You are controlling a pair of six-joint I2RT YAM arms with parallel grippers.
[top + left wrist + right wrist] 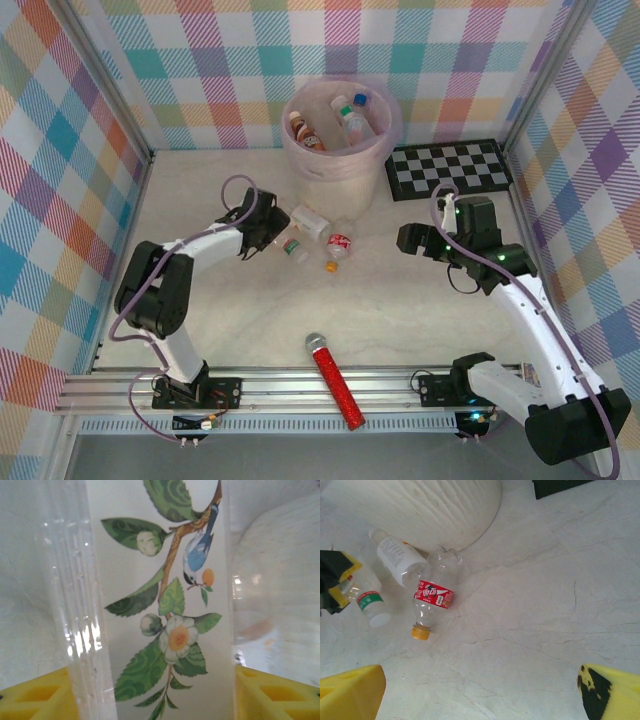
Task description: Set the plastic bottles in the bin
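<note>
I count several bottles (355, 125) in the bin (335, 190) | three lie beside it | left gripper (272, 235) straddles a flowered bottle (165, 605), grip unclear to me | right gripper (480, 682) gapes empty

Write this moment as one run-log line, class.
stage: grasping | left gripper: around flower-label bottle | right gripper: open, empty | bin: some bottles inside | table: red-label bottle lying

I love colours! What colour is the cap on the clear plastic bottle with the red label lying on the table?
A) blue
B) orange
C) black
B: the clear plastic bottle with the red label ends in a small orange cap.
</note>
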